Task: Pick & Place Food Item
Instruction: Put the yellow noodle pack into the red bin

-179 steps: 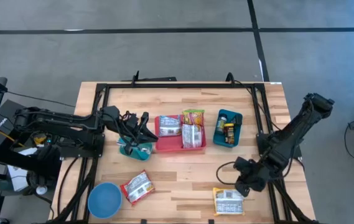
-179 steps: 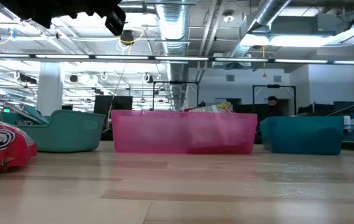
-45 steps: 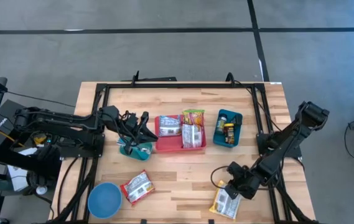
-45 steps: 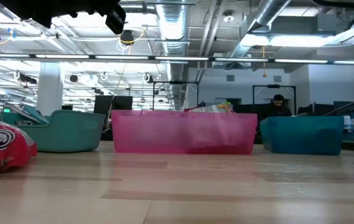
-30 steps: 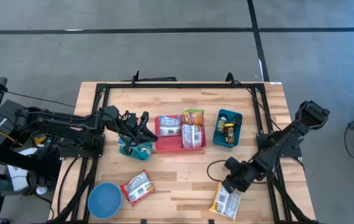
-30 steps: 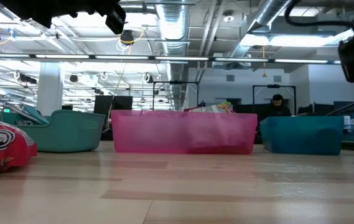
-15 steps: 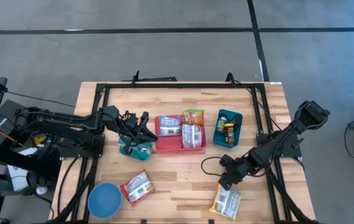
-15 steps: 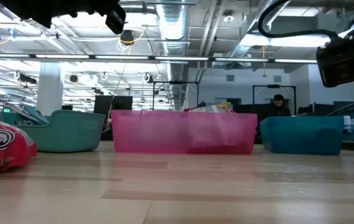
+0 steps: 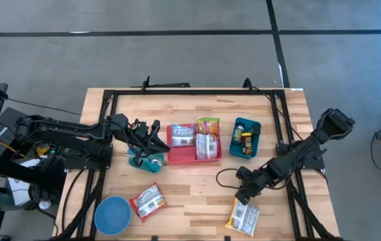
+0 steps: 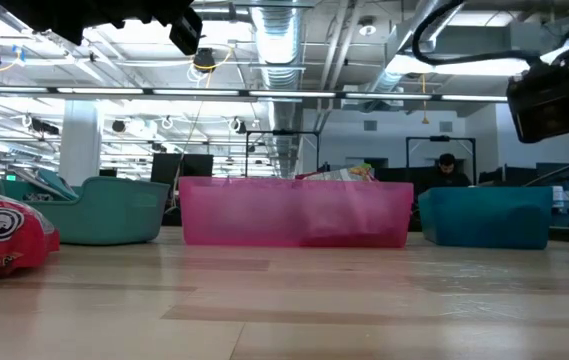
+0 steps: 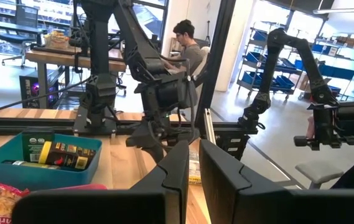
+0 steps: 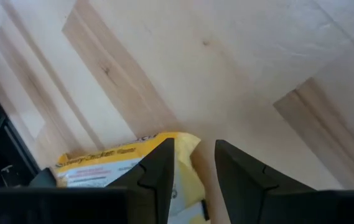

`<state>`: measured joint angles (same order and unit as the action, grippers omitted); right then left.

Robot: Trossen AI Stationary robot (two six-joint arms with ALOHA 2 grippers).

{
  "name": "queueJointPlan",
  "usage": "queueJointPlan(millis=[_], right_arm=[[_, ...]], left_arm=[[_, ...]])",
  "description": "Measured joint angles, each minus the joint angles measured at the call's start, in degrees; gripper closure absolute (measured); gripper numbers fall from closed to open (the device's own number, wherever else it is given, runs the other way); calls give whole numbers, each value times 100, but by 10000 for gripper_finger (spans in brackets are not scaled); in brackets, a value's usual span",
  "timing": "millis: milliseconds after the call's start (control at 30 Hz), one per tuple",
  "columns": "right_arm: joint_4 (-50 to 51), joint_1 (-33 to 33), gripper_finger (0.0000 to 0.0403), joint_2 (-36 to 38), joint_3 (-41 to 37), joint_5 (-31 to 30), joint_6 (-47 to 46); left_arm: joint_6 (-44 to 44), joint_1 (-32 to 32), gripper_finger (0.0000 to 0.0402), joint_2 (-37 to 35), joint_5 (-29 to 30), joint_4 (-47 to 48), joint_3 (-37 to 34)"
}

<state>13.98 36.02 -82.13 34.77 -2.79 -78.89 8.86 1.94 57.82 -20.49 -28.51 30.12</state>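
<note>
A yellow cracker packet (image 9: 245, 218) sits near the table's front edge, right of the middle, and my right gripper (image 9: 240, 198) is part open at its far-left end. The right wrist view shows the packet (image 12: 102, 168) reaching between the two fingers of my right gripper (image 12: 192, 152). My left gripper (image 9: 155, 138) hangs level and shut over a teal tub (image 9: 143, 160), left of the pink tray (image 9: 182, 155). In its own wrist view nothing is between the fingers of my left gripper (image 11: 190, 167). My right gripper holds its two fingers apart at a corner of the yellow packet's far-left end (image 12: 188, 163). The fingers slant down at it from the table's right side. The rest of the packet (image 9: 248, 222) trails toward the front edge.
The pink tray holds several snack packets. A teal bin (image 9: 246, 137) with bottles stands to its right. A red packet (image 9: 147, 201) and a blue bowl (image 9: 112, 215) lie at the near left. Bare wood lies between the tray and my right gripper. A person sits in the room behind.
My right gripper has moved a little toward the table's left edge, rolling slightly, and has then stopped. It has no hold on the yellow packet's end. The packet has stayed near the front edge.
</note>
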Motion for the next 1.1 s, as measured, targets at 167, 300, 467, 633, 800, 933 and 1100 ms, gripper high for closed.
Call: queueJointPlan(millis=[167,300,467,633,800,933,1100], right_arm=[[-765,1,292,-7,-375,2,-15],[-1162,-4,292,-9,-621,22,-60],[-1203,154,292,-7,-682,88,-63],[-1388,262,292,-7,-698,111,-63],[-1465,259,292,-7,-698,114,-62],[-1461,259,298,-7,-698,111,-35],[-1450,259,331,-7,-698,111,-15]], left_arm=[[0,1,369,0,-2,2,-2],[-1,0,369,0,-4,2,0],[0,1,369,0,-7,0,1],[0,1,369,0,-7,0,0],[0,0,369,0,-9,2,-1],[0,0,369,0,-10,0,0],[0,0,369,0,-11,0,1]])
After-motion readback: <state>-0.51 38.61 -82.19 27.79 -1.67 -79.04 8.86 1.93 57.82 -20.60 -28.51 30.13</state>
